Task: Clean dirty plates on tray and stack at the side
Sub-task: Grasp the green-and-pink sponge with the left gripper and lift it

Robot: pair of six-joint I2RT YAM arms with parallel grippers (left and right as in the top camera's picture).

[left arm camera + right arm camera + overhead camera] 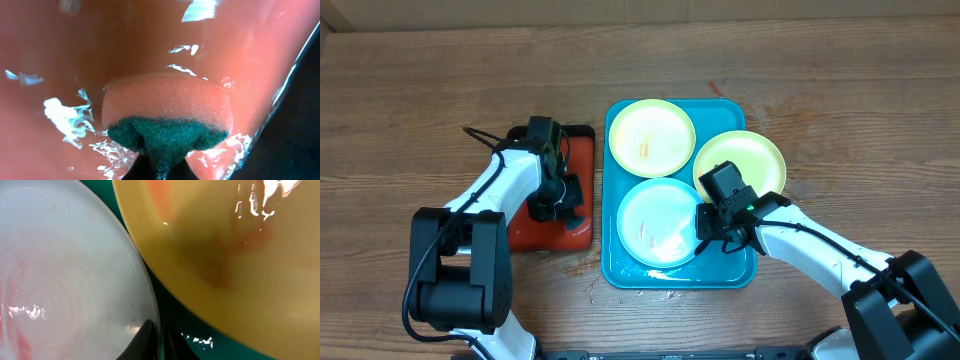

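Observation:
Three plates lie on the turquoise tray (pixel 620 270): one at the back left (pixel 651 136), a yellower one at the back right (pixel 740 160) overhanging the tray's rim, and a whitish one at the front (pixel 660 222) with reddish smears. My right gripper (pixel 704 226) is shut on the right rim of the front plate (pixel 65 280), one finger above and one below. The yellow plate (pixel 225 255) lies just beside it. My left gripper (pixel 555 195) is shut on a sponge (pixel 167 110), orange with a green scouring side, down inside the red tray.
The small black-rimmed red tray (pixel 582 160) stands left of the turquoise tray and holds shallow water (pixel 65 115). Bare wooden table (pixel 420 100) lies all around. Water spots lie on the table by the tray's front edge (pixel 595 285).

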